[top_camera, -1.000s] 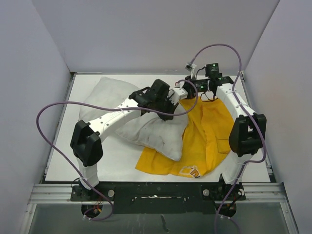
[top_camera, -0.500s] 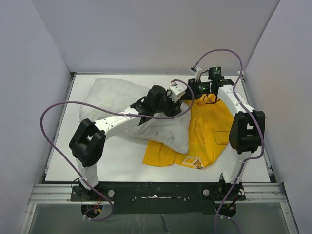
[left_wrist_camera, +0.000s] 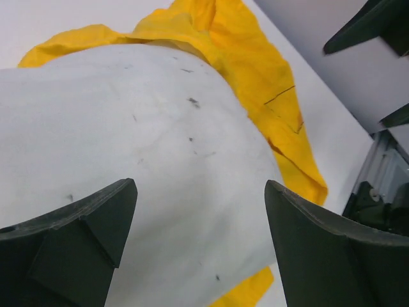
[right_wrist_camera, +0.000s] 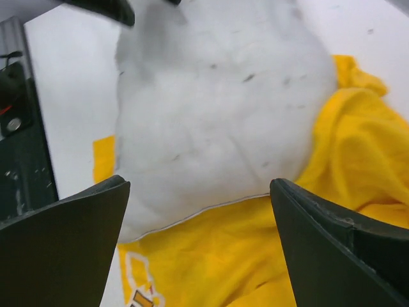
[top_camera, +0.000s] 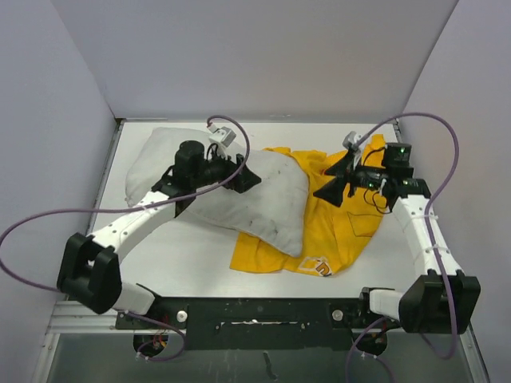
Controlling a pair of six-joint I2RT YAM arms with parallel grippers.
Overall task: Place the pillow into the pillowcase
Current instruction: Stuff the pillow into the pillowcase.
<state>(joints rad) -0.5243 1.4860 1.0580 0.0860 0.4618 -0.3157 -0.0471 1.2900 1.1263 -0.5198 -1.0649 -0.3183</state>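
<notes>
Yellow pillowcase point(top_camera: 347, 211) lies crumpled on the right half of the white table point(top_camera: 180, 255), a printed corner toward the near edge. The white pillow point(top_camera: 255, 199) rests diagonally across the left and middle, its right end lying over the yellow cloth. The left tool point(top_camera: 246, 179) hovers above the pillow, jaws spread wide, gripping nothing. The right tool point(top_camera: 334, 180) hangs above the pillowcase, likewise wide apart and empty.
</notes>
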